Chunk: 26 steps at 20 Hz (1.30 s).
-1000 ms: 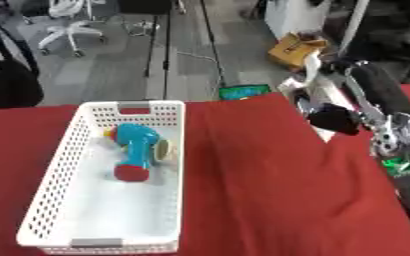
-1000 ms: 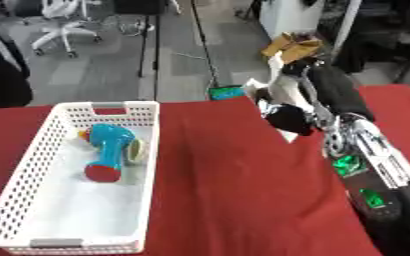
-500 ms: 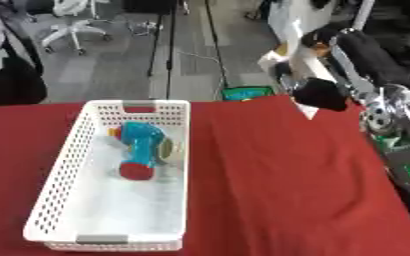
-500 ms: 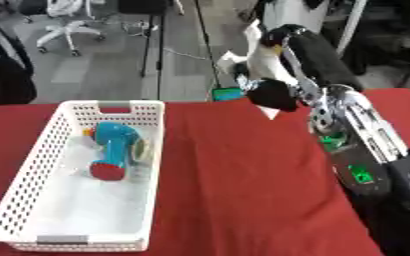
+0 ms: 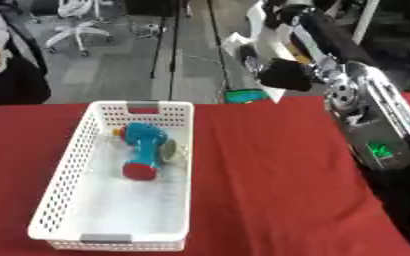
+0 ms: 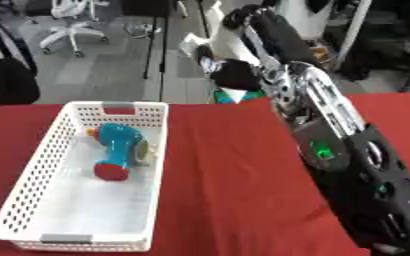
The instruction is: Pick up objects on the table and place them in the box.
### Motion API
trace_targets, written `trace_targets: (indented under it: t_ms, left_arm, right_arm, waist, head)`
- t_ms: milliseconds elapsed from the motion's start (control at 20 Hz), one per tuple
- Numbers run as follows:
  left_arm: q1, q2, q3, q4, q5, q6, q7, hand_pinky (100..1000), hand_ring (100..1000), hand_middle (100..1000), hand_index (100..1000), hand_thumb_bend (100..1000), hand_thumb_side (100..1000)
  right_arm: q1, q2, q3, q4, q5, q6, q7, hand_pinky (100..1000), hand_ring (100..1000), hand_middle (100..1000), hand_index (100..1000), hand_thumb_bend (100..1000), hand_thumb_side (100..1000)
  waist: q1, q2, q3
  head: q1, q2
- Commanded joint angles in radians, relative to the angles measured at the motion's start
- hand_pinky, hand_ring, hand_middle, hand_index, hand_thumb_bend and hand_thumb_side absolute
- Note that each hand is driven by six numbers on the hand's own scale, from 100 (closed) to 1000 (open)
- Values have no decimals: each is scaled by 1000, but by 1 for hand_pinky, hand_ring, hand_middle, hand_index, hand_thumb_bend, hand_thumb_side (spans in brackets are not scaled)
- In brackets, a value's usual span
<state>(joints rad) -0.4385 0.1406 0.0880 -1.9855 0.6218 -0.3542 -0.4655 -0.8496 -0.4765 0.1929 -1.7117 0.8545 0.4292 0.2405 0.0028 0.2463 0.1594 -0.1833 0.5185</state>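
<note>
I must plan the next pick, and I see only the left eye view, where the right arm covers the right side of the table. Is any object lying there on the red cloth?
Observer: The right eye view shows a wider strip of the red cloth to the right of the right arm. I see no object on that strip.
Operator: My view cuts the arm at the picture's edge. Where does it go lower down?
Observer: Here its black lower part runs to the lower right corner in its full width. It covers the cloth there, so what lies under it is hidden from me too.
</note>
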Motion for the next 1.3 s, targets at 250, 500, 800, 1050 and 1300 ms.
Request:
trace_targets:
  t_ms: [250, 500, 800, 1050, 1300]
  left_arm:
    - [-10, 2, -3, -15, 12, -2, 5, 948, 898, 921, 961, 100, 949]
    - [-9, -2, 1, -15, 14, -6, 11, 948, 898, 921, 961, 100, 948]
    - [-9, -14, 10, -15, 11, -8, 30, 947, 898, 921, 961, 100, 949]
    - [-12, -27, 13, -15, 9, -9, 48, 945, 898, 921, 960, 100, 950]
    - [-18, -39, 13, -15, 10, -11, 65, 944, 899, 922, 960, 100, 951]
  right_arm:
    - [-58, 31, 12, 63, 22, -12, 17, 945, 884, 467, 466, 100, 518]
    - [-84, 63, 25, 120, 46, -21, 27, 944, 882, 487, 464, 100, 522]
    - [-105, 116, 39, 187, 75, -33, 38, 943, 882, 495, 463, 100, 525]
    - [-97, 157, 42, 234, 94, -39, 39, 944, 881, 496, 462, 100, 523]
    - [-81, 194, 54, 261, 102, -49, 36, 944, 880, 496, 461, 100, 528]
  waist:
    - [4, -24, 44]
    - [6, -25, 82]
    - [8, -26, 111]
    - [12, -23, 130]
    - [17, -17, 149]
  head:
    - [-44, -5]
    - [-68, -7]
    - [-93, -8]
    - [-107, -13]
    - [-119, -20]
